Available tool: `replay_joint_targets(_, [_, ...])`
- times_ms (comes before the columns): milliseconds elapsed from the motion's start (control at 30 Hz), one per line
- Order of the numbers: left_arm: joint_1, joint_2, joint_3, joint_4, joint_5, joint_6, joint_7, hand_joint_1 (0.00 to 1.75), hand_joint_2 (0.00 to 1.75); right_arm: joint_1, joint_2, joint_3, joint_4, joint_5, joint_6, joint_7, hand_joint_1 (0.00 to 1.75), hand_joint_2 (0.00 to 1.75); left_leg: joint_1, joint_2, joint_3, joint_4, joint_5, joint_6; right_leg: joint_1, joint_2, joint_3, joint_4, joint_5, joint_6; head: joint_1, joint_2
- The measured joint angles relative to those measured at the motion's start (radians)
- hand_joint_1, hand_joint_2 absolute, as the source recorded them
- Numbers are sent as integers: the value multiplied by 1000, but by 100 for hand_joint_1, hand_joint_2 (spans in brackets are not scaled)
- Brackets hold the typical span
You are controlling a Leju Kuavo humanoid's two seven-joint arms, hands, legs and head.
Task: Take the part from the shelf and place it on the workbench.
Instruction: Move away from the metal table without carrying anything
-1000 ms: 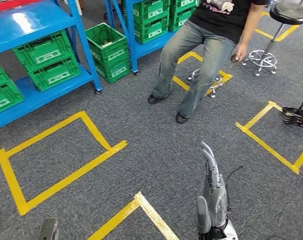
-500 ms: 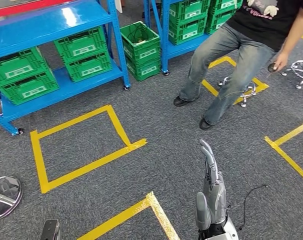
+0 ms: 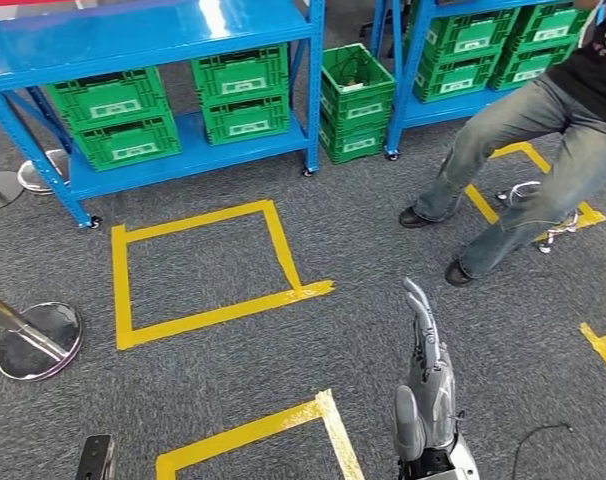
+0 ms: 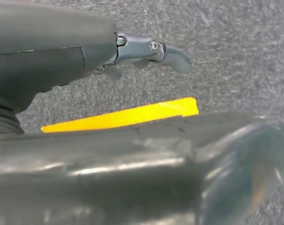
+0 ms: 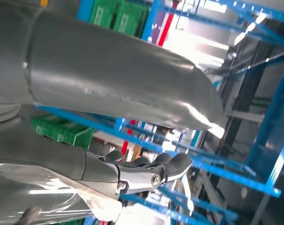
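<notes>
A blue shelf (image 3: 149,35) stands ahead at the back, with green crates (image 3: 111,100) on its lower level (image 3: 187,155). What lies inside the crates cannot be made out from here. My right hand (image 3: 427,385) is raised low in the middle of the head view, fingers stretched forward and holding nothing. The right wrist view shows the same fingers (image 5: 147,173) straight, with shelving beyond them. My left hand (image 3: 96,460) hangs at the bottom left. Its fingers (image 4: 144,49) are extended over grey carpet and yellow tape, and they hold nothing.
A yellow tape square (image 3: 202,320) marks the carpet before the shelf. A green crate (image 3: 356,85) sits on the floor between two shelves. A seated person (image 3: 526,130) stretches their legs in from the right. A round metal stand base (image 3: 39,340) lies left, and a cable (image 3: 541,435) right.
The camera has turned left, so the whole scene slid right. The shelf now sits at the upper left and the person is at the right edge. Both hands keep their pose.
</notes>
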Motion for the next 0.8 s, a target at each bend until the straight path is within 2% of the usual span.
replay_joint_targets(33, [0, 0, 0, 0, 0, 0, 0, 0, 0, 1, 0, 0, 0, 0, 1, 0, 0, 0, 0, -13, 1, 0, 0, 0, 0, 2, -24, 34, 1, 1, 0, 0])
replay_joint_targets(67, [1, 0, 0, 0, 0, 0, 0, 0, 0, 1, 0, 0, 0, 0, 2, 0, 0, 0, 0, -28, 2, 1, -1, 0, 0, 4, -30, 28, 23, 1, 0, 0])
replay_joint_targets(100, [1, 0, 0, 0, 0, 0, 0, 0, 0, 0, 0, -1, 0, 0, 3, 0, 0, 0, 1, -43, 4, 2, -2, -1, -1, 8, -16, -18, 63, 0, 0, 0])
replay_joint_targets(133, [1, 0, 0, 0, 0, 0, 0, 0, 0, 0, 0, -1, 0, 0, 3, 1, 0, 0, 2, -57, 5, 4, -3, -3, -3, 22, 9, -88, 107, -2, 0, 0])
replay_joint_targets(167, [0, 0, 0, 0, 0, 0, 0, 0, 0, -1, 0, -1, 0, 0, 3, 1, 0, 0, 2, -71, 3, 8, -5, -8, -5, 46, 36, -154, 137, -4, 0, 0])
replay_joint_targets(200, [-1, 0, 0, 0, 0, 0, 0, 0, 0, -1, 0, -1, 0, 0, 3, 1, 0, 0, 2, -83, 0, 11, -6, -13, -8, 67, 58, -201, 152, -6, 0, 0])
replay_joint_targets(233, [-1, 0, 0, 0, 0, 0, 0, 0, 0, -1, 0, -2, 0, 0, 3, 1, 0, 0, 3, -94, -6, 13, -5, -19, -8, 82, 70, -226, 154, -10, 0, 0])
replay_joint_targets(267, [0, 0, 0, 0, 0, 0, 0, 0, 0, -1, 0, -2, 0, 0, 4, 2, 0, 0, 5, -105, -11, 13, -2, -26, -7, 86, 74, -231, 150, -14, 0, 0])
replay_joint_targets(300, [2, 1, 0, 0, 0, 0, 0, 0, 0, -2, 0, -2, 0, 1, 4, 2, 0, 0, 7, -116, -14, 12, 0, -33, -7, 77, 77, -234, 151, -20, -1, 0])
replay_joint_targets(333, [4, 2, 0, 0, 0, 0, 0, 0, 0, -3, 0, -3, 0, 1, 4, 2, 0, 0, 8, -114, -16, 14, 0, -39, -7, 66, 79, -237, 153, -25, -1, 0])
replay_joint_targets(400, [3, 2, 0, 0, 0, 0, 0, 0, 0, -4, 0, -3, 0, 1, 5, 2, 0, 0, 5, -67, -36, 59, -27, -49, -10, 38, 86, -244, 156, -37, -7, 0])
replay_joint_targets(433, [2, 1, 0, 0, 0, 0, 0, 0, 0, -3, 0, -4, 0, 1, 5, 2, 0, 0, 4, -34, -60, 111, -56, -53, -9, 22, 89, -246, 155, -41, -9, 0])
replay_joint_targets(467, [0, 1, 0, 0, 0, 0, 0, 0, 0, -2, 0, -4, 0, 1, 5, 2, 0, 0, 4, -10, -92, 179, -88, -57, -7, 7, 91, -246, 153, -45, -13, 0])
replay_joint_targets(500, [0, 1, 0, 0, 0, 0, 0, 0, 0, -2, 0, -4, 0, 1, 5, 2, 0, 0, 6, 0, -124, 244, -114, -60, -6, -9, 92, -246, 151, -47, -12, 0])
replay_joint_targets(533, [1, 1, 0, 0, 0, 0, 0, 0, 0, -1, 0, -4, 0, 1, 5, 2, 0, 0, 6, 3, -143, 286, -124, -62, -5, -23, 93, -246, 149, -48, -13, 0])
replay_joint_targets(567, [2, 1, 0, 0, 0, 0, 0, 0, 0, -1, 0, -4, 0, 1, 5, 2, 0, 0, 7, 5, -146, 292, -115, -61, -4, -36, 95, -246, 146, -48, -13, 0])
replay_joint_targets(600, [3, 1, 0, 0, 1, 0, 0, 0, 0, -1, 0, -4, 0, 1, 5, 2, 0, 0, 6, 7, -127, 255, -87, -59, -3, -47, 99, -246, 144, -46, -13, 0])
replay_joint_targets(633, [4, 1, 1, 0, 1, 0, 0, 0, 0, -2, 0, -4, 0, 1, 4, 2, 0, 0, 5, 11, -92, 188, -49, -54, -2, -56, 104, -246, 140, -44, -13, 0])
replay_joint_targets(700, [5, 2, 1, 0, 1, 0, 0, 0, 0, -3, 0, -5, 0, -1, 2, 1, 0, 0, 1, 22, -23, 61, -5, -42, 2, -69, 110, -246, 133, -37, -12, 0])
replay_joint_targets(733, [5, 2, 1, 0, 1, 0, 0, 0, 0, -3, 0, -5, 0, -3, 2, 1, 0, 0, -2, 26, -6, 26, 0, -37, 4, -73, 111, -245, 130, -33, -12, 0])
replay_joint_targets(800, [8, 1, 1, 0, 2, 0, 0, 0, 0, -3, 0, -5, 0, -7, 1, 0, 0, 0, -4, 29, -1, 9, -3, -37, 8, -75, 110, -245, 129, -36, -11, 0])
